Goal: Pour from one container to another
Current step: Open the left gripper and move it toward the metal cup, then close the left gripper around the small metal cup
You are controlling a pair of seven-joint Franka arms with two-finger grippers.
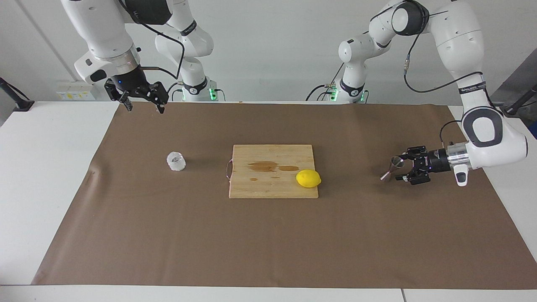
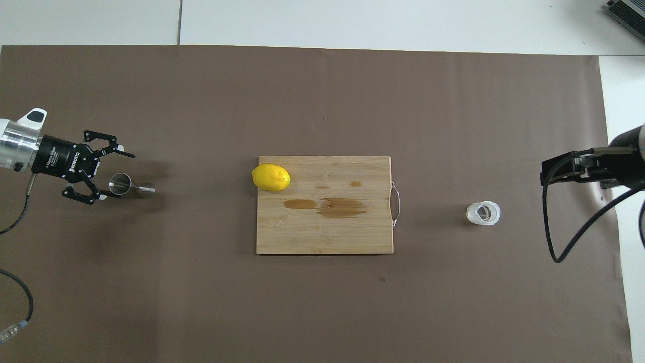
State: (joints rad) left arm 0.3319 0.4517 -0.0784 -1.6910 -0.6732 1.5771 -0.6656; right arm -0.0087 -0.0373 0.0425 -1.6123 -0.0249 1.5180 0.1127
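The steel jigger (image 1: 392,168) stands on the brown paper near the left arm's end of the table; it also shows in the overhead view (image 2: 122,183). My left gripper (image 1: 401,169) is low and slanting downward, open, with its fingers on either side of the jigger's upper cone (image 2: 119,177). I cannot tell whether a finger touches it. The squat clear glass cup (image 1: 176,161) stands alone on the paper toward the right arm's end, also in the overhead view (image 2: 484,213). My right gripper (image 1: 144,110) is open and empty, raised over the paper's right end.
A wooden cutting board (image 1: 272,186) with a metal handle lies mid-table and bears brown wet stains (image 2: 327,205). A lemon (image 1: 308,178) sits on its corner toward the left arm's end (image 2: 271,177). Brown paper (image 1: 268,243) covers the table.
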